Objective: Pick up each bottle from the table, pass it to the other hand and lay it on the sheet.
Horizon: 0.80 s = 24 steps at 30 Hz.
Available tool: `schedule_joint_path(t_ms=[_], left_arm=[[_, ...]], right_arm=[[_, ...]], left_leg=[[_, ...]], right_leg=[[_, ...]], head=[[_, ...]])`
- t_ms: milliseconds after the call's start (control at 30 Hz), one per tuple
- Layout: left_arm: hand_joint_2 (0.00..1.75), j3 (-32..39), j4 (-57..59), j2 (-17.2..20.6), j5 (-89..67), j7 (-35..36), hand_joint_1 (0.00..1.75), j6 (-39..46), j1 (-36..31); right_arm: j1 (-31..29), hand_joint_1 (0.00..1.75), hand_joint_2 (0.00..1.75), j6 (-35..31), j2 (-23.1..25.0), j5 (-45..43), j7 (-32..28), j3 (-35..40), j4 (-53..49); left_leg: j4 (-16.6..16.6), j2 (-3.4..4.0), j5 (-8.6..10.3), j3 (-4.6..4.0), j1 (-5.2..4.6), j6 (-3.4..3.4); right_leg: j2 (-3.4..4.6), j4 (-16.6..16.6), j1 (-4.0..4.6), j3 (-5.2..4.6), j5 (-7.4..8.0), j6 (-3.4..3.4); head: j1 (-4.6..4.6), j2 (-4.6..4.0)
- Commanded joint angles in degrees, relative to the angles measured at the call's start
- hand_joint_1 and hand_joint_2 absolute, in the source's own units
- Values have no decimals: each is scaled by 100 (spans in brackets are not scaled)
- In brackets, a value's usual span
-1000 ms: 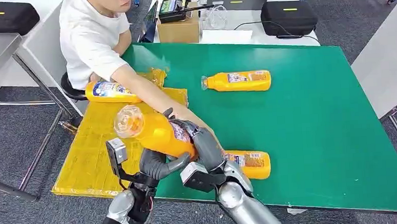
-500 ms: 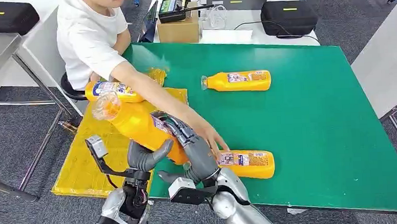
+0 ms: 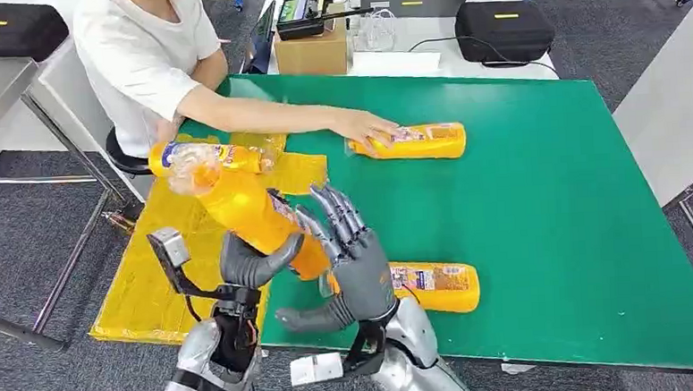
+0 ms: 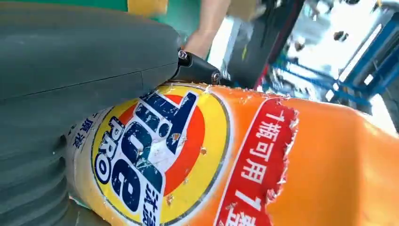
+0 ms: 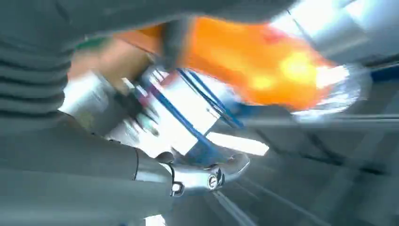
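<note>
My left hand (image 3: pixel 250 265) grips an orange detergent bottle (image 3: pixel 241 210) by its lower body and holds it tilted over the near left table edge, with its clear cap end toward the yellow sheet (image 3: pixel 146 291). Up close, the left wrist view shows the bottle's label (image 4: pixel 155 160) against my thumb (image 4: pixel 80 70). My right hand (image 3: pixel 351 262) stands just right of this bottle with its fingers spread and holds nothing. The right wrist view is blurred and shows the orange bottle (image 5: pixel 244 56). A second bottle (image 3: pixel 439 286) lies on the green table (image 3: pixel 550 221) near the front edge. A third bottle (image 3: pixel 207 156) lies on the sheet's far end.
A person in a white shirt sits at the far left, and their hand (image 3: pixel 366 127) rests on another bottle (image 3: pixel 421 141) at the middle back of the table. A cardboard box (image 3: pixel 313 49) and black cases stand on the white table behind.
My right hand let go of the bottle and spread open. My left hand now holds it alone, a little further left. The person's arm swung from the front bottle to the far one.
</note>
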Motion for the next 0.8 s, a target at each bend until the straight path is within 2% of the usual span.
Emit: schedule_joint_path(t_ms=[33, 67, 133, 167, 233, 300, 367, 433, 467, 567, 667, 700, 800], left_arm=[[175, -733, 1481, 659, -3402, -114, 157, 1913, -980], [175, -686, 1739, 712, -4154, -25, 147, 2204, -1080], [175, -536, 2234, 795, -4764, 213, 161, 2424, -1256], [175, -426, 2571, 851, -5124, 349, 161, 2530, -1388], [175, -248, 2988, 920, -5509, 468, 168, 2628, -1542], [175, -49, 3553, 1039, -5980, 662, 162, 2575, -1767], [175, 31, 3814, 1111, -6105, 759, 157, 2450, -1890], [175, 105, 4227, 1165, -6423, 991, 161, 2454, -2095], [175, 161, 4393, 1186, -6479, 1040, 154, 2379, -2176], [175, 239, 4685, 1251, -6590, 1232, 150, 2292, -2321], [175, 291, 5054, 1290, -6740, 1384, 155, 2174, -2487], [175, 312, 5329, 1327, -6892, 1585, 152, 2005, -2614], [175, 382, 5533, 1407, -6954, 1615, 154, 1860, -2688]], right_arm=[[368, 0, 175, -33, 251, 642, -181, -991, -1402], [348, 0, 175, -33, 233, 331, -181, -963, -1402], [384, 0, 175, -33, 286, 338, -181, -1129, -1406], [408, 0, 0, -33, 295, 116, -181, -1184, -1422], [445, 0, 0, -33, 271, -240, -181, -1230, -1433], [515, 0, 0, -33, 167, -735, -181, -1274, -1572], [561, 0, 0, -33, 109, -821, -181, -1307, -1725], [585, 0, 0, -33, 4, -1263, -181, -1213, -1838], [590, 0, 0, -33, -27, -1397, -181, -1182, -1850], [575, 0, 0, -33, -66, -1519, -181, -1108, -1876], [504, 0, 0, -33, -146, -1788, -181, -893, -1771], [389, 0, 0, -33, -238, -1985, -181, -699, -1574], [232, 0, 0, -33, -304, -2212, -181, -507, -1330]], left_leg=[[-4, -19, 2, 0, 0, 12], [-14, -24, 5, 9, 3, 18], [-17, -22, 8, 12, 1, 16], [-14, -12, 6, 12, -1, 12], [-13, -10, 6, 12, 0, 11], [-19, -1, 7, 20, 3, 14], [-13, -6, 7, 12, 2, 10], [-10, -5, 5, 11, 5, 12], [-16, -8, 6, 16, 6, 18], [-9, -2, 5, 10, 7, 14], [-21, -3, 9, 20, 8, 21], [-15, 7, 6, 15, 4, 14], [-19, 12, 9, 19, 4, 15]], right_leg=[[-17, -3, 5, 5, -3, -21], [-21, -14, 9, 17, -1, -32], [-18, -17, 7, 21, 3, -26], [-9, -12, 3, 16, 2, -19], [-8, -10, 3, 16, 2, -19], [0, -17, 8, 20, 4, -27], [-7, -9, 6, 14, 1, -20], [-5, -8, 9, 15, 0, -20], [-7, -16, 12, 21, 1, -29], [-4, -9, 10, 15, 1, -21], [-2, -21, 14, 27, 6, -33], [10, -11, 8, 16, 5, -25], [15, -14, 8, 19, 10, -28]], head=[[-4, 0], [0, 2], [-2, 0], [0, 0], [0, 0], [-2, 0], [-4, 0], [0, 0], [-2, 0], [-2, 0], [-2, 0], [-2, 0], [-2, 0]])
